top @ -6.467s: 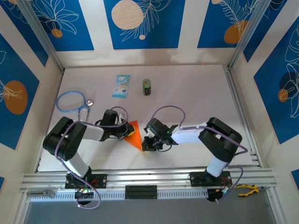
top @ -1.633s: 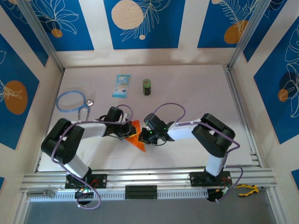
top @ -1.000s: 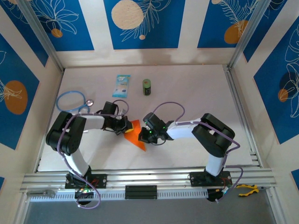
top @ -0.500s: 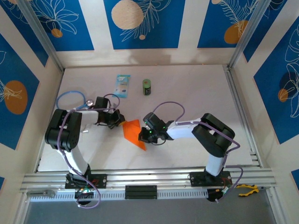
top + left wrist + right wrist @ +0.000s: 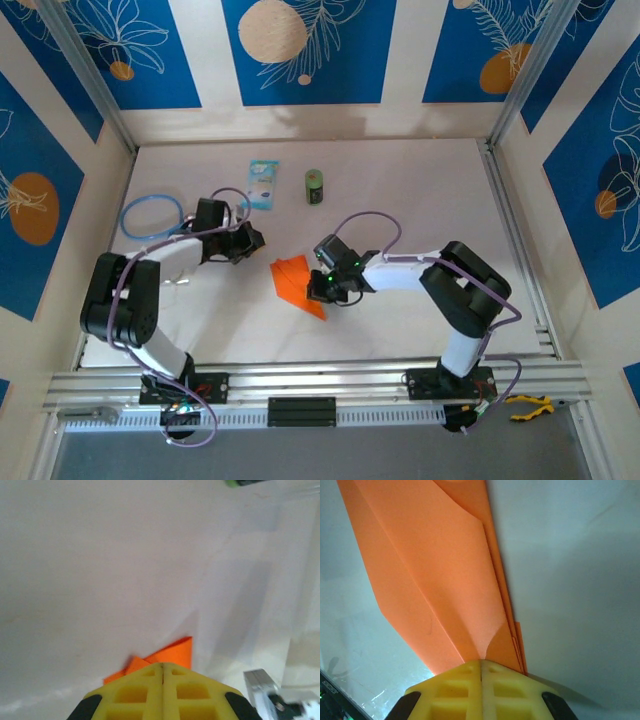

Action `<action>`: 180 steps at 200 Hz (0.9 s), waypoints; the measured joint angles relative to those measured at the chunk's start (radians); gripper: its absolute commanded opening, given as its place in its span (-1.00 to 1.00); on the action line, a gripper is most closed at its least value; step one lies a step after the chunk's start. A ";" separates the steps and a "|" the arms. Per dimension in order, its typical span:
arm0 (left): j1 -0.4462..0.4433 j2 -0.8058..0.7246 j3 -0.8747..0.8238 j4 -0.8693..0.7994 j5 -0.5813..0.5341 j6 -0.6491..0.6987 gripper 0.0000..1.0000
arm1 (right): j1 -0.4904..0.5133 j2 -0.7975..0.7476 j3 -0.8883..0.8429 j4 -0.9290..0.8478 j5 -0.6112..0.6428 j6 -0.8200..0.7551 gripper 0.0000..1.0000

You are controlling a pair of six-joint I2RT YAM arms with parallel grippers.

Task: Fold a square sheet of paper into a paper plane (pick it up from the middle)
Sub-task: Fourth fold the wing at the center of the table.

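The half-folded orange paper plane (image 5: 290,278) lies flat in the middle of the table (image 5: 430,200). Our right gripper (image 5: 318,290) has its fingers pressed together on the stacked layers at the plane's right edge. Our left gripper (image 5: 250,240), fingers together on nothing, hangs to the far left, apart from the paper. For a clean crease, we judge, the right pinch should keep the layers aligned while the left presses along the fold.

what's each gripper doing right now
left gripper: closed, holding nothing, apart from the paper
right gripper: closed, tips on the paper; whether it pinches it cannot be told
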 measured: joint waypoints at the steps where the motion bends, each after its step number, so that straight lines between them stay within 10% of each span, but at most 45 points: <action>1: -0.003 -0.002 0.000 0.001 0.001 0.000 -0.85 | 0.000 0.000 0.000 0.000 0.000 0.000 -0.98; 63: -0.214 0.093 -0.003 0.052 0.074 -0.003 -0.89 | -0.002 -0.001 0.000 0.000 0.000 0.002 -0.98; 180: -0.150 0.204 -0.016 0.059 0.116 0.027 -0.95 | -0.001 -0.018 0.008 -0.004 0.006 0.007 -0.95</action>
